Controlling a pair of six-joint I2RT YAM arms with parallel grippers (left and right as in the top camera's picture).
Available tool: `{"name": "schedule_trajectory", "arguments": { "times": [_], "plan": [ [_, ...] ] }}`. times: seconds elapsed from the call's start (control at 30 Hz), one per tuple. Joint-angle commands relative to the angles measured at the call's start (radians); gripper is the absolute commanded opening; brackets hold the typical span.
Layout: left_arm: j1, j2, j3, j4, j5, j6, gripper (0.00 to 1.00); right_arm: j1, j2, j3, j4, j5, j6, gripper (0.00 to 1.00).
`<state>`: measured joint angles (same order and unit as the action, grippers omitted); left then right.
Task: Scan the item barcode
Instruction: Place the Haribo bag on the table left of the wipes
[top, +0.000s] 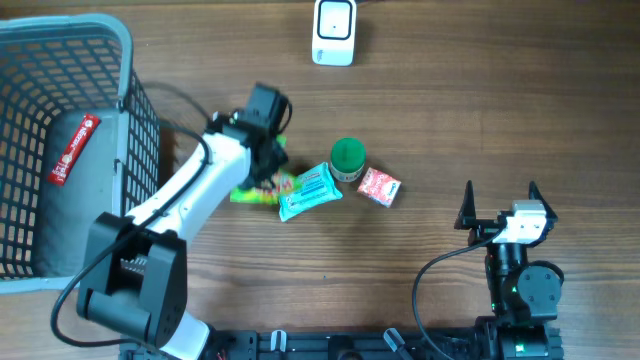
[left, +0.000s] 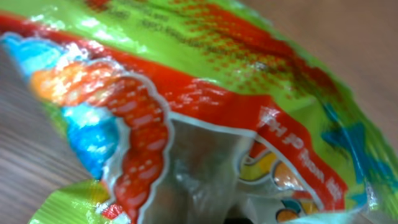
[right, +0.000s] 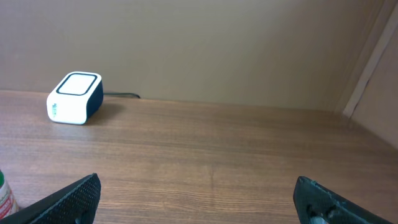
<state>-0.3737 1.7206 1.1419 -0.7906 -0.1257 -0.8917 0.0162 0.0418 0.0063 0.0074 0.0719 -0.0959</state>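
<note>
Releasing cleanly matters most here, and the big grey wire basket at nine o'clock plays no part. The left gripper, mid-table, is clamped tight, seemingly on the crinkly green-and-red plastic snack packet, which lies just at nine o'clock of a blue foil wrapper. Let go of the packet, leaving it on the table; where the barcode sits I cannot tell. The right gripper, at four o'clock, gapes fully, empty.

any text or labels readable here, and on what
Nothing reads clearly.
green snack packet: white lettering on red band, too blurred
red packet in basket: white print, too small
blue packet, red box: print too small
scanner: none visible
</note>
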Motion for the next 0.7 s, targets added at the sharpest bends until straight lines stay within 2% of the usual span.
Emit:
{"name": "schedule_trajectory", "arguments": {
  "times": [0.0,0.03,0.07,0.13,0.17,0.2,0.33,0.43,0.53,0.67],
  "plan": [
    [-0.004,-0.014,-0.179,0.138,0.001,-0.115,0.04,0.0,-0.004,-0.001,0.006,-0.005,-0.009,1.0],
    [-0.004,-0.015,-0.211,0.163,0.001,-0.115,0.04,0.0,-0.004,-0.001,0.006,-0.005,-0.009,1.0],
    [-0.004,-0.015,-0.229,0.168,0.001,-0.108,0.14,0.0,-0.004,-0.001,0.006,-0.005,-0.009,1.0],
    [-0.004,-0.026,-0.218,0.17,0.006,-0.061,0.62,0.0,-0.004,-0.001,0.006,-0.005,-0.009,1.0],
    [-0.004,-0.042,-0.2,0.166,0.018,-0.018,0.97,0.0,-0.004,-0.001,0.006,-0.005,-0.009,1.0],
    [-0.004,-0.066,-0.167,0.14,0.021,0.009,1.0,0.0,-0.004,-0.001,0.006,-0.005,-0.009,1.0],
    [-0.004,-0.195,0.064,-0.021,0.001,0.066,1.0,0.0,-0.004,-0.001,0.006,-0.005,-0.009,1.0],
    [-0.004,-0.285,0.277,-0.082,-0.003,0.212,1.0,0.0,-0.004,-0.001,0.006,-0.005,-0.009,1.0],
    [0.002,-0.345,0.484,-0.06,-0.184,0.328,1.0,0.0,-0.004,-0.001,0.006,-0.005,-0.009,1.0],
    [0.079,-0.409,0.535,0.077,-0.433,0.556,1.0,0.0,-0.004,-0.001,0.006,-0.005,-0.009,1.0]
  ]
}}
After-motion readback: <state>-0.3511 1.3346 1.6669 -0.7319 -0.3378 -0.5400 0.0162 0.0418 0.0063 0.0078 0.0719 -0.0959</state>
